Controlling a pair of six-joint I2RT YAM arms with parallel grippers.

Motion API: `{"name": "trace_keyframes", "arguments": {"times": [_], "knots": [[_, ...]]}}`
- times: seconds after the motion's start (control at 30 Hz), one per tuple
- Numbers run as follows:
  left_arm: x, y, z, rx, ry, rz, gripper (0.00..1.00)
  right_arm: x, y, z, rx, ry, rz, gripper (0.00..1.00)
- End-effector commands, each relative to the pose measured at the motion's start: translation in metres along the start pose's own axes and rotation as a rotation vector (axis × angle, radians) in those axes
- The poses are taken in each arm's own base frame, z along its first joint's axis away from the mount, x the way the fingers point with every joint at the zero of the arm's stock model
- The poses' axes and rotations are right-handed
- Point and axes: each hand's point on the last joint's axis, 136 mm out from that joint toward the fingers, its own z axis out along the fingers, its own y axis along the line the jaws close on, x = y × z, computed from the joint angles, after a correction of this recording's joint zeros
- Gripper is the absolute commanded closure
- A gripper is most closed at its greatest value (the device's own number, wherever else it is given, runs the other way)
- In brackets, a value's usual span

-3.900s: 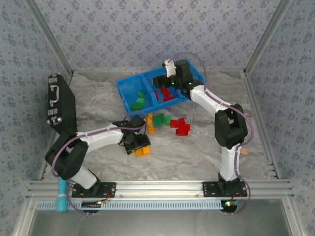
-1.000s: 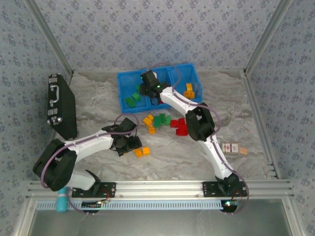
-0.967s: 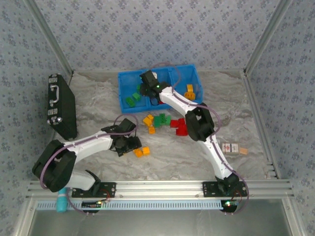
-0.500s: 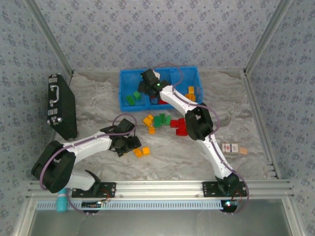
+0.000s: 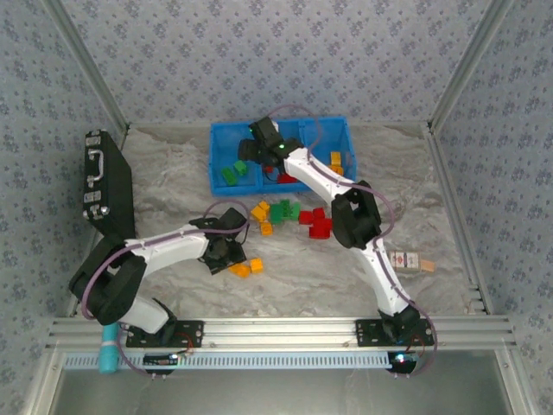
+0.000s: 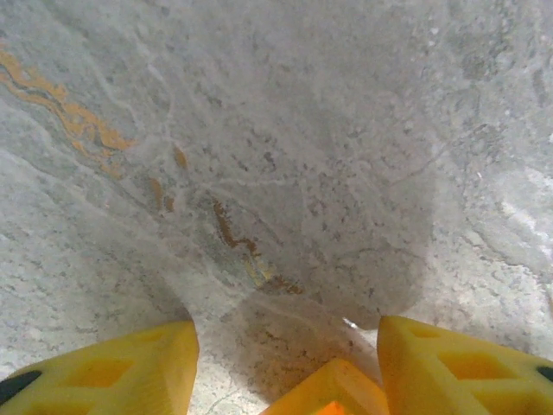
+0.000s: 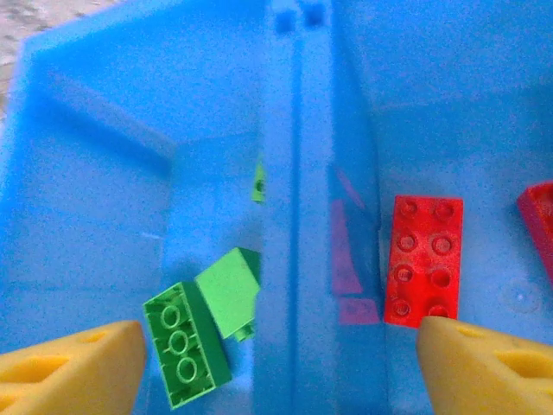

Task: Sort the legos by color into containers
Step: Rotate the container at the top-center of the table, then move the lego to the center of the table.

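At 12 o'clock, right gripper (image 7: pixel 278 333) gapes empty over bin (image 7: pixel 104 173); left gripper (image 6: pixel 287 328) straddles orange lego (image 6: pixel 333 389), grip unclear, off-centre pinch could eject it

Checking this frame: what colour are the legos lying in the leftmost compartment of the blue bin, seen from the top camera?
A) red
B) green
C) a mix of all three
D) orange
B: the green bricks lie in the left compartment of the blue bin, with red bricks in the middle one and orange bricks in the right one.

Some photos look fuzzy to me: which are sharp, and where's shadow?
Top external: evenly lit, sharp. Left wrist: soft shadow on the grey marbled tabletop; nearby orange plastic brick blurs. Right wrist: grainy, yet red plastic brick shows studs.
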Motion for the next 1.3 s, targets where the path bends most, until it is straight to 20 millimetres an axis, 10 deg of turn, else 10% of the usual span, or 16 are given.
{"name": "trace_keyframes", "arguments": {"times": [0.0,0.2,0.33,0.53,1.03,1.27], "knots": [[0.017,-0.042,0.015,0.140,0.081,0.006,0.46,-0.042,0.016,-0.046,-0.081,-0.099,-0.090,0.12],[0.024,-0.049,0.021,0.121,0.115,0.007,0.50,-0.063,-0.020,-0.073,-0.062,-0.131,-0.099,0.12],[0.022,-0.056,0.015,0.119,0.114,0.033,0.28,-0.062,-0.046,-0.083,-0.047,-0.117,-0.099,0.11],[0.012,-0.056,-0.020,0.101,0.080,0.076,0.23,-0.054,-0.074,-0.091,-0.021,-0.102,-0.087,0.11],[0.025,-0.030,-0.056,0.106,0.077,-0.222,0.18,-0.053,-0.086,-0.084,-0.064,-0.061,-0.116,0.11],[0.044,-0.030,-0.033,0.084,0.035,-0.348,0.18,-0.059,-0.097,-0.089,-0.104,-0.046,-0.125,0.11]]}}
